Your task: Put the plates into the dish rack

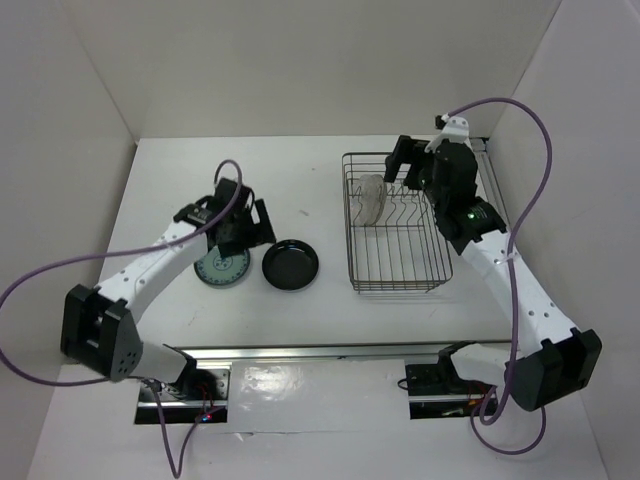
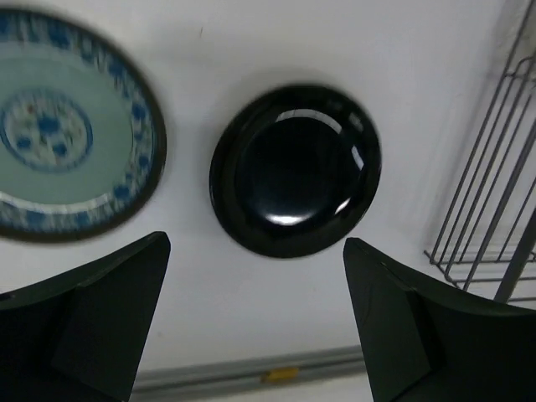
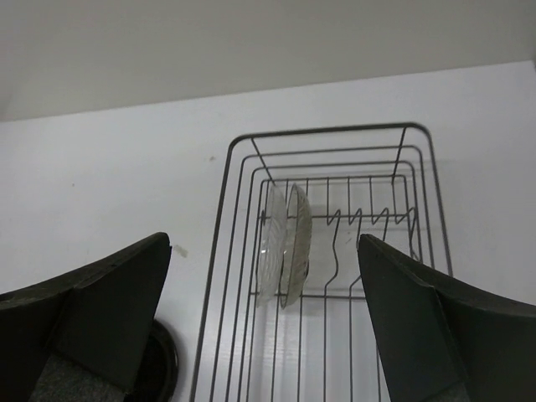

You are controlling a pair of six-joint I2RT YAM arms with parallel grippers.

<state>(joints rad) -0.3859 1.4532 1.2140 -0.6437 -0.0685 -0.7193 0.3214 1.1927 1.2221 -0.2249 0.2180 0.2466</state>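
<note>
In the top view the left hand covers the far part of the teal plate, and the right hand blocks the far right corner of the dish rack. The two plates standing in it are too small to tell apart. From the left wrist the teal plate is blurred and cut off at the left edge, the rack at the right. From the right wrist the hand hides most of the black plate; the rack's near end runs off the bottom.
</note>
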